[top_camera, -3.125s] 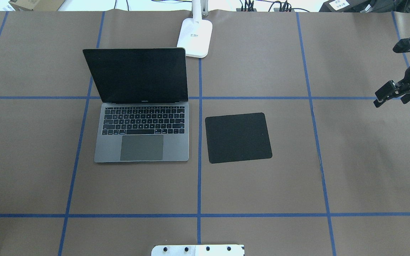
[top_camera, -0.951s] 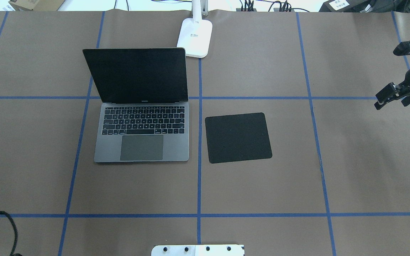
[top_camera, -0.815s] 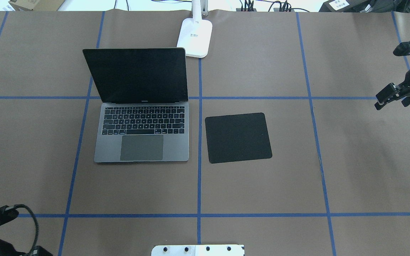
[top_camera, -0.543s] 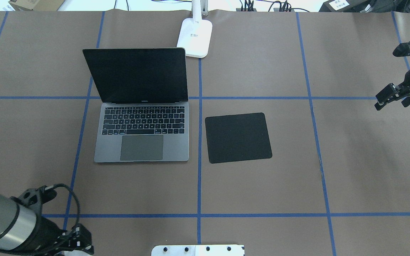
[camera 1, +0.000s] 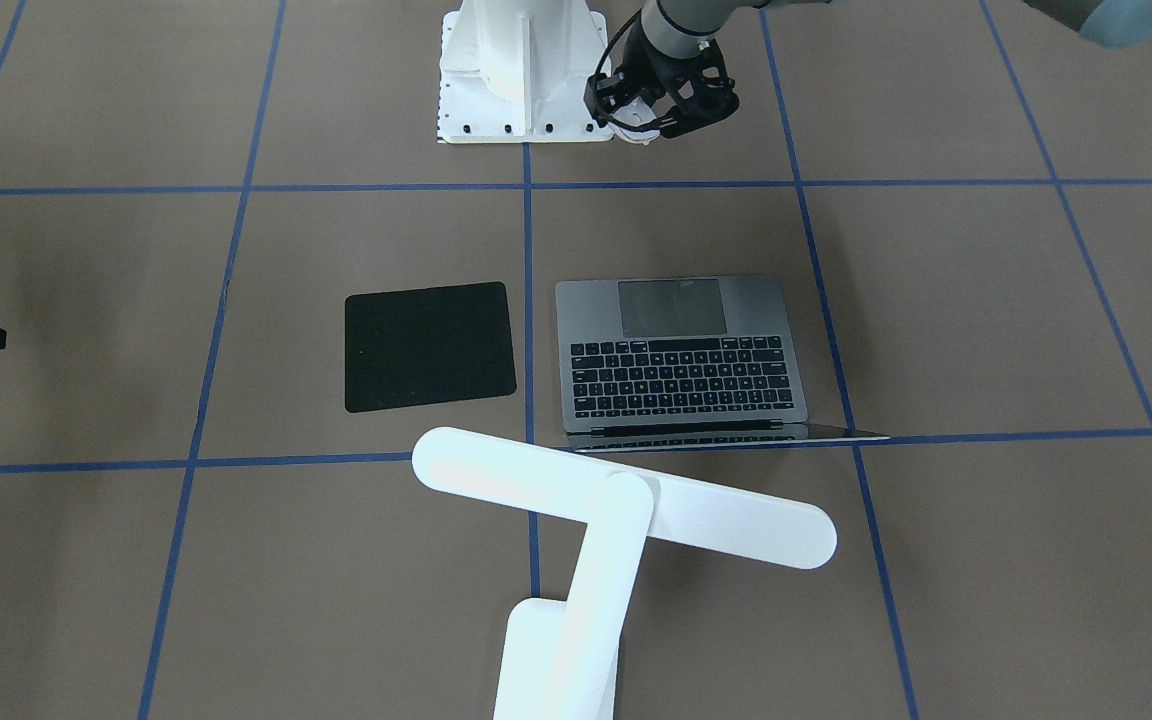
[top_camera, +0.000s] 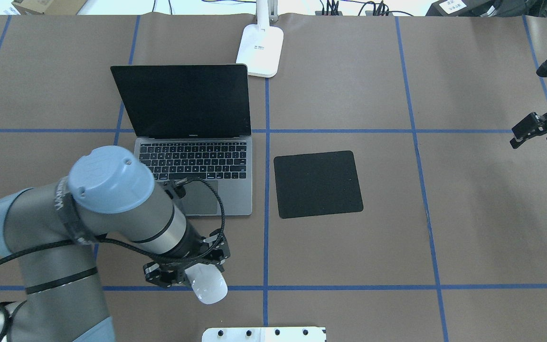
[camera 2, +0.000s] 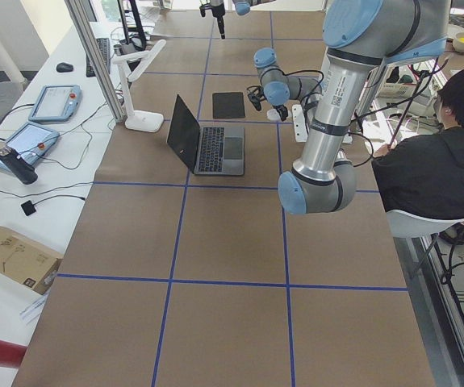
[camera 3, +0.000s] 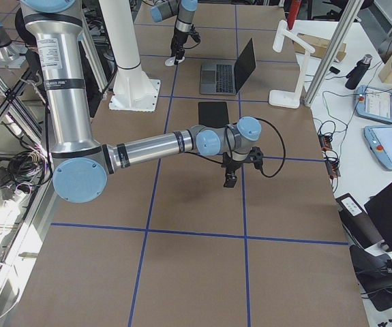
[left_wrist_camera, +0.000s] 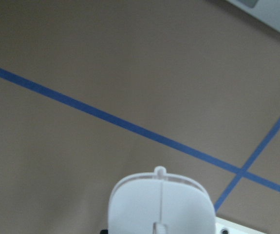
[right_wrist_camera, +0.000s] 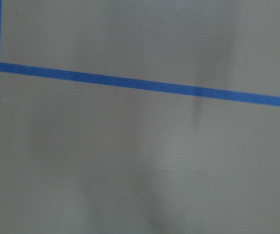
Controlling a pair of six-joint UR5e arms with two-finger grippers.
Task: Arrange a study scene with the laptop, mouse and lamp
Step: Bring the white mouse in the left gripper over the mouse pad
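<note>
The left end effector [top_camera: 193, 278], clamped on the mouse [top_camera: 208, 289], is the nearer to the mat [top_camera: 318, 184], which lies ahead and to its right.

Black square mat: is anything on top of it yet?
Nothing: the black square mat lies bare in the overhead and front views. The glossy white oval mouse is held in the left hand, well clear of the mat. What lies under the mat is hidden.

Robotics lab, tape-gridded table [top_camera: 349, 247], teach pendants [camera 2: 56, 102]
</note>
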